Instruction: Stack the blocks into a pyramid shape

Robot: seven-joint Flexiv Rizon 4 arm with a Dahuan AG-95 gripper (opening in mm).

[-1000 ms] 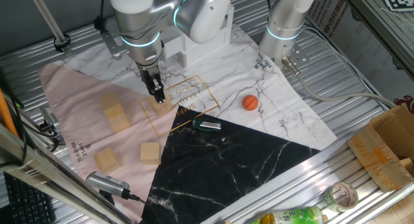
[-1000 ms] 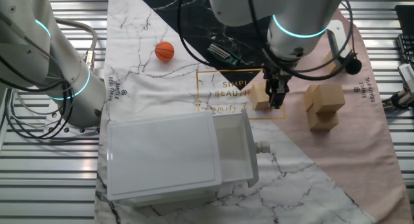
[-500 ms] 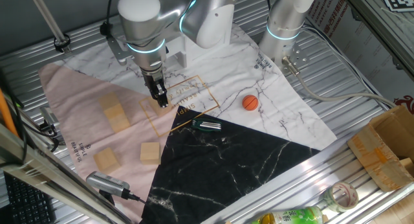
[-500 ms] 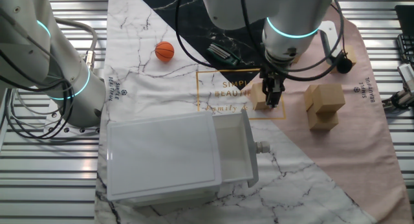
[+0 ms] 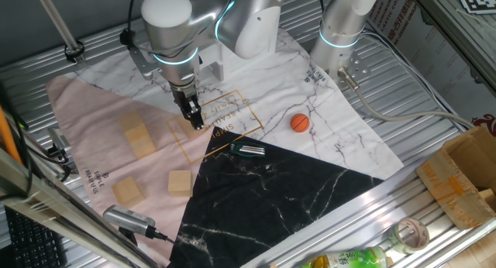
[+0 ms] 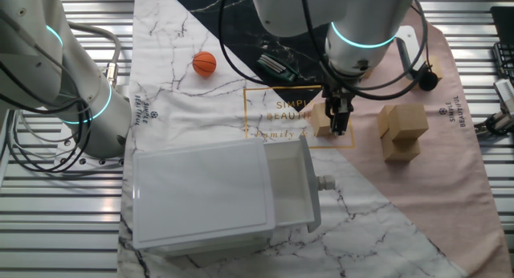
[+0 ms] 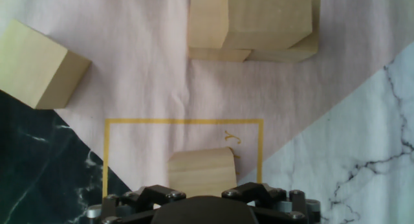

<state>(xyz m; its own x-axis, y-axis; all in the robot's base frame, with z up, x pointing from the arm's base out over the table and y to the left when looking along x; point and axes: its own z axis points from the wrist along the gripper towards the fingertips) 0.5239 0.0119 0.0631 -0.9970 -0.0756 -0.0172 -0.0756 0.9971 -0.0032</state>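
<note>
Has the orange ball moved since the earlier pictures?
No. The orange ball sits at the same spot on the white marble cloth, same gap from the gold printed frame.

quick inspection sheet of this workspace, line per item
surface: patchwork cloth of pink, white marble and black marble panels on a slatted metal table
job's things: tan wooden blocks; one under the hand, a partial stack, two loose; no pyramid yet
clutter: orange ball, white box, small metal clip-like item
grippers: hand low at the block inside the printed gold square; grip cannot be told
cables: black cables looping off the arm
surroundings: second arm base, cardboard box, bottle
</note>
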